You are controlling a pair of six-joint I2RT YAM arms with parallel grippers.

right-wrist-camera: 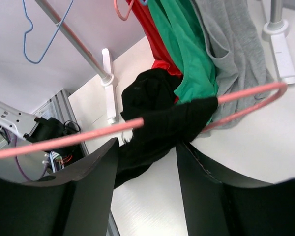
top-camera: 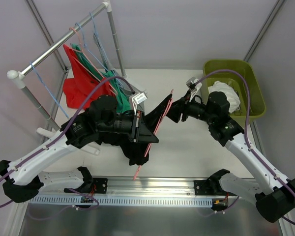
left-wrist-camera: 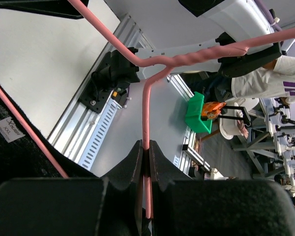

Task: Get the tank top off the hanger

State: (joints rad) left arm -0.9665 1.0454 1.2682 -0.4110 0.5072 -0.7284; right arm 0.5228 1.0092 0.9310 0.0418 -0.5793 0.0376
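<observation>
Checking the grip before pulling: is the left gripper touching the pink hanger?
Touching. The left wrist view shows the left gripper shut on the pink hanger, its stem pinched with no visible gap.

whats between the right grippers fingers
A fold of the black tank top, draped over the pink hanger, lies between the fingers of the right gripper, seen in the right wrist view.

White table (top-camera: 187, 147), pale grey walls (top-camera: 187, 29)
</observation>
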